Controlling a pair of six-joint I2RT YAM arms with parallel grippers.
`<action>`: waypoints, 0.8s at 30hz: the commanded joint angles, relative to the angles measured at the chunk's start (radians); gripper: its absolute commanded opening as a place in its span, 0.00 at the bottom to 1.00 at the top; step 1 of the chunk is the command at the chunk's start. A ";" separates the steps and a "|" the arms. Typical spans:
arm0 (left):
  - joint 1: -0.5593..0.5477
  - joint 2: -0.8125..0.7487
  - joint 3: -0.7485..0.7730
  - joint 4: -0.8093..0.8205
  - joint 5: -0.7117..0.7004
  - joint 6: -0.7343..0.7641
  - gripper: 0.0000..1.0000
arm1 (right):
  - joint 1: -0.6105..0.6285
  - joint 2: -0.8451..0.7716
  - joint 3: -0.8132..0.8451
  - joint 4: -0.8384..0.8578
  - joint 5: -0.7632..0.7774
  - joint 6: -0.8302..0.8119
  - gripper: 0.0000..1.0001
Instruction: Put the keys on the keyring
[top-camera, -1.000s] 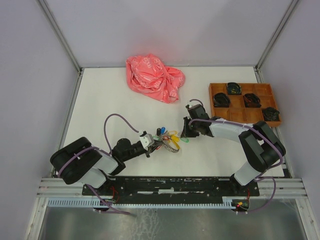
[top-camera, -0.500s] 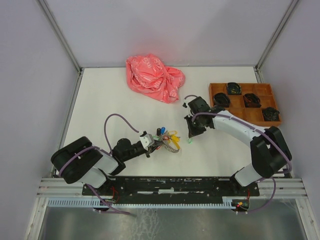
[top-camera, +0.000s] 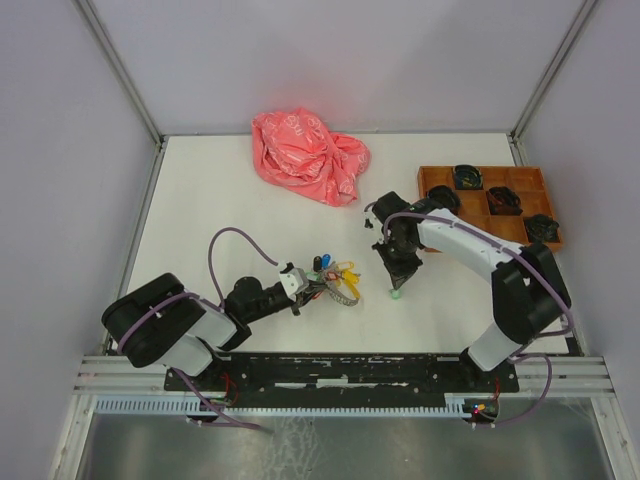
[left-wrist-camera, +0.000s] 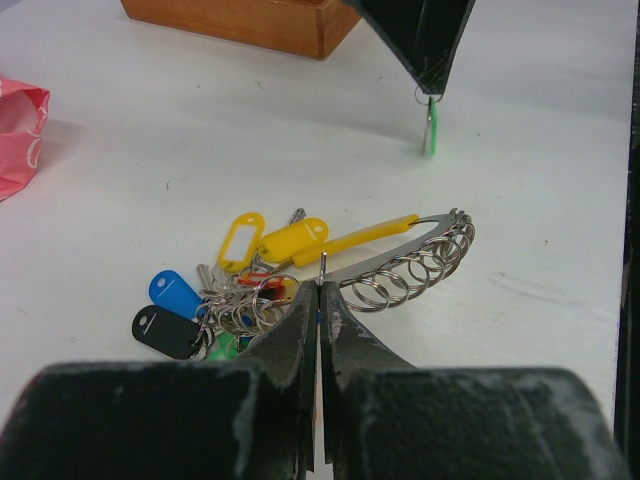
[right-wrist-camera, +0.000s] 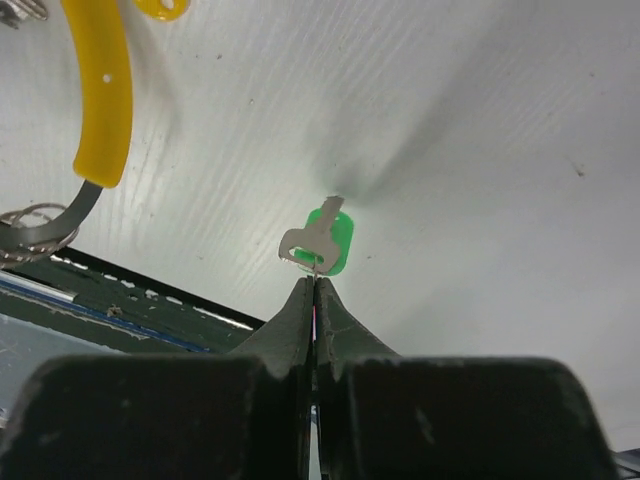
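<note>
- Table (top-camera: 200, 200): white and hard; we judge a dropped key would lie flat on it and be awkward to pick up.
- Bag (top-camera: 305, 155): pink, crumpled, at the far edge; well apart from the work; we expect no trouble from it.
- Tray (top-camera: 528, 180): wooden, far right, beside the right arm; a wide swing could clip its wall.
- Right gripper (right-wrist-camera: 314, 282): pointing down at the table; jaws clamped on the key at their very tips; we fear the key could pivot or slip out on any contact.
- Left gripper (left-wrist-camera: 320, 290): low over the table; jaws pressed together on a thin wire part of the keyring; if that pinch slackens, the target shifts.
- Keyring (left-wrist-camera: 400, 262): silver clip with a yellow sleeve and a row of small rings, lying on the table; we cannot tell whether its gate stands open; if closed, the key would only knock against it.
- Bunch (left-wrist-camera: 230, 290): yellow, blue and black tags heaped by the left gripper; may snag or block the approach.
- Key (right-wrist-camera: 318, 238): green tag; head hanging beyond the right gripper, near the table, right of the keyring and apart from it; its hole is small, so we judge a miss likely.
</note>
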 joint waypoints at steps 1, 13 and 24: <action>0.004 -0.010 0.007 0.089 0.028 0.033 0.03 | 0.010 0.103 0.058 0.050 0.023 -0.044 0.05; 0.004 -0.021 0.007 0.074 0.018 0.041 0.03 | 0.015 0.249 0.093 0.260 0.078 -0.049 0.12; 0.004 -0.020 0.008 0.076 0.008 0.040 0.03 | 0.019 0.147 0.036 0.305 0.087 0.025 0.35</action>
